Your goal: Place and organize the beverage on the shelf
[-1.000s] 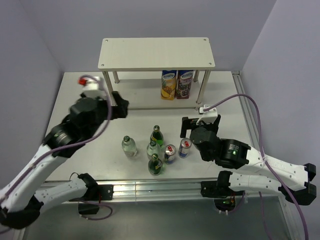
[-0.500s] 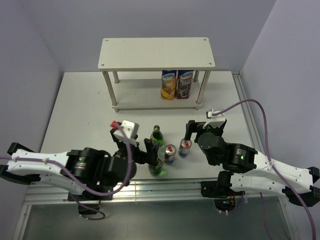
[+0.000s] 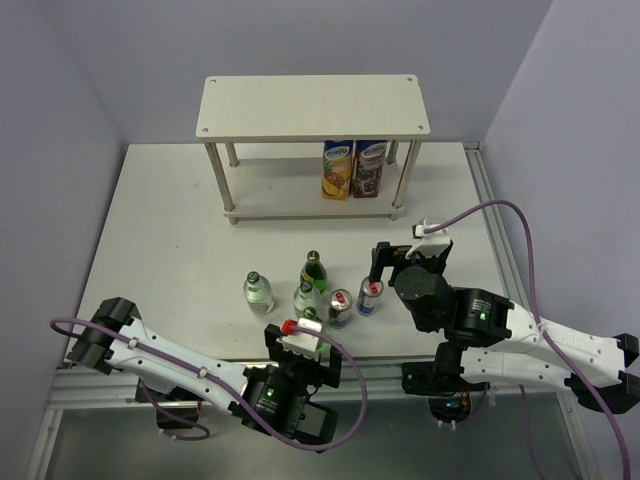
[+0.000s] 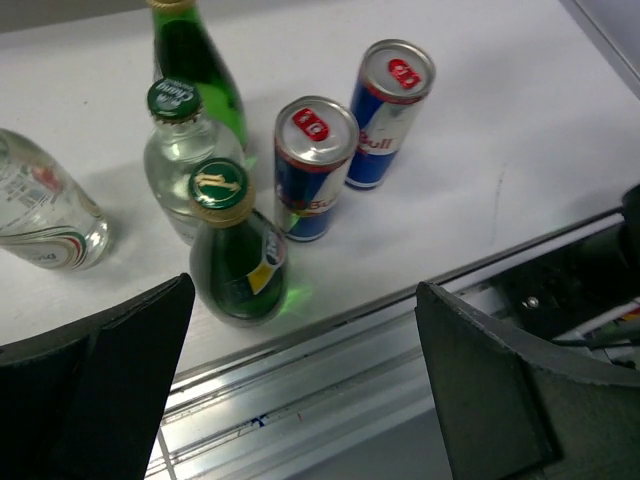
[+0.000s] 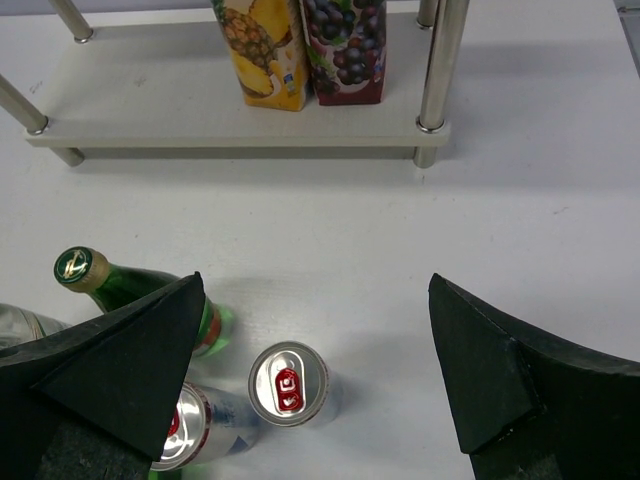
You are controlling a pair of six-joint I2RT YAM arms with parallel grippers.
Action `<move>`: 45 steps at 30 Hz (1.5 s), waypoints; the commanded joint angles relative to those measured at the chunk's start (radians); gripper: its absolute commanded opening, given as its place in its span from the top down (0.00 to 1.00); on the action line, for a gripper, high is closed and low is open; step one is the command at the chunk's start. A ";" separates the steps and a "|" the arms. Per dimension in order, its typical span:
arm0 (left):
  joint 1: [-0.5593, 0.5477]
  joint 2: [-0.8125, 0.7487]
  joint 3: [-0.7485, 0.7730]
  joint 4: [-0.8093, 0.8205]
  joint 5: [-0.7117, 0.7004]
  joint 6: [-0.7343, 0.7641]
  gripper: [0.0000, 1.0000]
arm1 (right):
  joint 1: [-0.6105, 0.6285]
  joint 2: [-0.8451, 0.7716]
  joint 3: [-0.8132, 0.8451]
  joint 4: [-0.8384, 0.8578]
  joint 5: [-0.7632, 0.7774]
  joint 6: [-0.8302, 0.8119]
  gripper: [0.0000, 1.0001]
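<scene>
**Left end effector** (image 4: 305, 300): at lower centre of the top view, over the near edge of the counter (image 3: 170, 230). Fingers are spread wide and grip nothing.

**Beverage:** all six items stand upright on the counter at frame centre, in front of the shelf (image 3: 315, 105). None is on the shelf.
- First clear bottle (image 3: 258, 292): stands apart at the left.
- Second clear bottle (image 3: 305, 297): green cap.
- Rear green bottle (image 3: 314, 270) and front green bottle (image 4: 235, 255): dark glass; the front one shows a yellow label.
- Left can (image 3: 340, 307) and right can (image 3: 371, 296): slim, blue and silver, red tabs.

**Shelf:** two pale boards on metal posts. Two juice cartons (image 3: 353, 168) occupy the lower board, right side.

**Right end effector** (image 5: 316, 290): just behind the right can, fingers wide apart, empty.
</scene>
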 commanded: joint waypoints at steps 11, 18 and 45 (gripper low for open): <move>0.083 -0.070 -0.279 0.315 -0.060 -0.026 0.01 | 0.007 -0.018 -0.014 0.029 0.011 0.019 0.00; 0.151 -0.138 -0.371 0.629 -0.033 0.260 0.01 | 0.010 -0.014 -0.018 0.035 0.014 0.016 0.00; 0.249 0.000 -0.291 0.587 -0.025 0.289 0.85 | 0.009 -0.024 -0.040 0.069 0.002 0.000 0.00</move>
